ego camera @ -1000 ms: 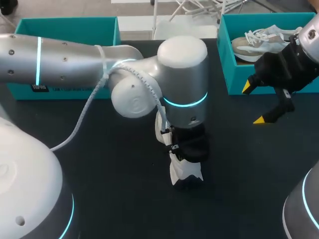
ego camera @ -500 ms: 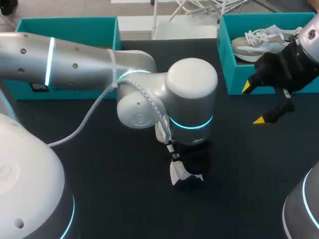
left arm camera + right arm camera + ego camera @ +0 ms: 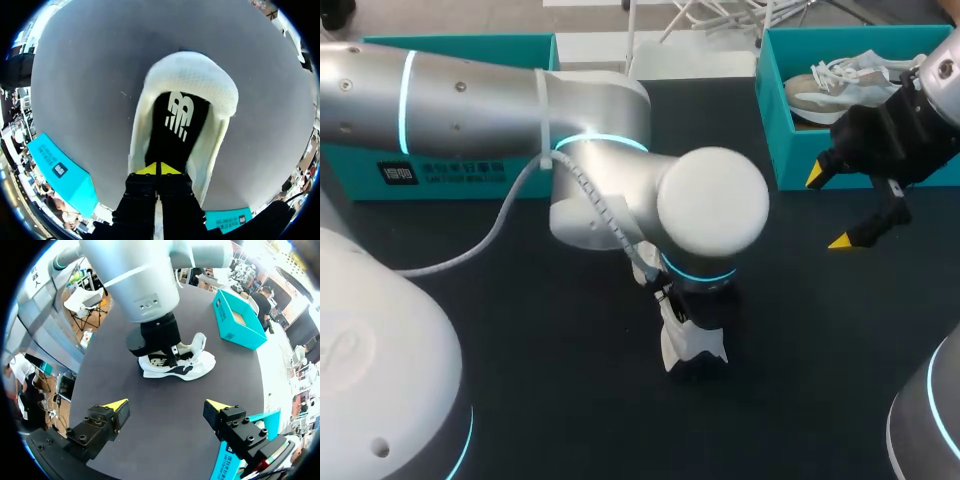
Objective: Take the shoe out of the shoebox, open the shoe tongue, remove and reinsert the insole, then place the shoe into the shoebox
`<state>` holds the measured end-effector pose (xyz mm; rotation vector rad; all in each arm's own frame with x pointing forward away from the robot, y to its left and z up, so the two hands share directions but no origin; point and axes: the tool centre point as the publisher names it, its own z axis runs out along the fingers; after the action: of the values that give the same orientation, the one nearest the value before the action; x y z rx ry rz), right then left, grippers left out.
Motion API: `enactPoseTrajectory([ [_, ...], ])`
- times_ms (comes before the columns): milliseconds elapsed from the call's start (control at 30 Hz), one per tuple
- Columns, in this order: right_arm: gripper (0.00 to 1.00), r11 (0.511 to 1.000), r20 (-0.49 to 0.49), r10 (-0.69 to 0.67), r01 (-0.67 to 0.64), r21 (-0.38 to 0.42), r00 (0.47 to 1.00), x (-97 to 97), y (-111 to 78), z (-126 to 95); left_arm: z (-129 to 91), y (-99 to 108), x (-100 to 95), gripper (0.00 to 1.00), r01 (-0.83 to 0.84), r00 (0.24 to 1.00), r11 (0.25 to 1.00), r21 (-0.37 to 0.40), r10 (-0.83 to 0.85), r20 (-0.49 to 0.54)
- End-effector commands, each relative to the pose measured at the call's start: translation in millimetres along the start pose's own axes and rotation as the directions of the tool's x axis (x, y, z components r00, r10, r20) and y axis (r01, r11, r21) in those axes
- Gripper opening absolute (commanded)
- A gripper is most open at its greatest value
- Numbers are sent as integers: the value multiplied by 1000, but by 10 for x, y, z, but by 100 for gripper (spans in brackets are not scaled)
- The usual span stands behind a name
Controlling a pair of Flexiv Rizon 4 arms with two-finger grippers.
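Left gripper [image 3: 159,169]: tips together inside shoe [image 3: 190,75], over insole [image 3: 172,137].
Insole: black, white logo [image 3: 179,114] ahead of tips.
Right gripper [image 3: 167,405]: spread wide, shoe ahead.

Left arm [image 3: 470,90], over 1 s: forearm angled higher in the head view. Its round wrist housing [image 3: 712,200] slid right and toward the table's near edge, and now sits closer over the shoe [image 3: 692,345].
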<state>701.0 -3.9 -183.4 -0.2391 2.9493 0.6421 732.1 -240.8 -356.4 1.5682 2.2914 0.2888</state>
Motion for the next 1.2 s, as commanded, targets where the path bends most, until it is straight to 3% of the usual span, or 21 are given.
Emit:
enactPoseTrajectory([
  [33,100,1000,-2,1,-1,3,1000,-13,7,13,52,21,23,100,6,1000,1000,-27,-6,-7],
  [500,100,1000,-2,1,-1,3,1000,-13,7,13,57,144,154,100,-42,998,999,-26,40,-51],
  [800,100,1000,-2,1,-1,3,1000,-13,7,13,-5,174,202,100,-95,994,995,17,96,-47],
  [933,100,1000,-2,1,-1,3,1000,-13,7,13,-104,260,198,100,-101,994,994,35,102,-29],
  [1200,100,1000,-2,1,-1,3,1000,-13,7,13,-144,496,149,100,-157,987,988,-2,157,-34],
])
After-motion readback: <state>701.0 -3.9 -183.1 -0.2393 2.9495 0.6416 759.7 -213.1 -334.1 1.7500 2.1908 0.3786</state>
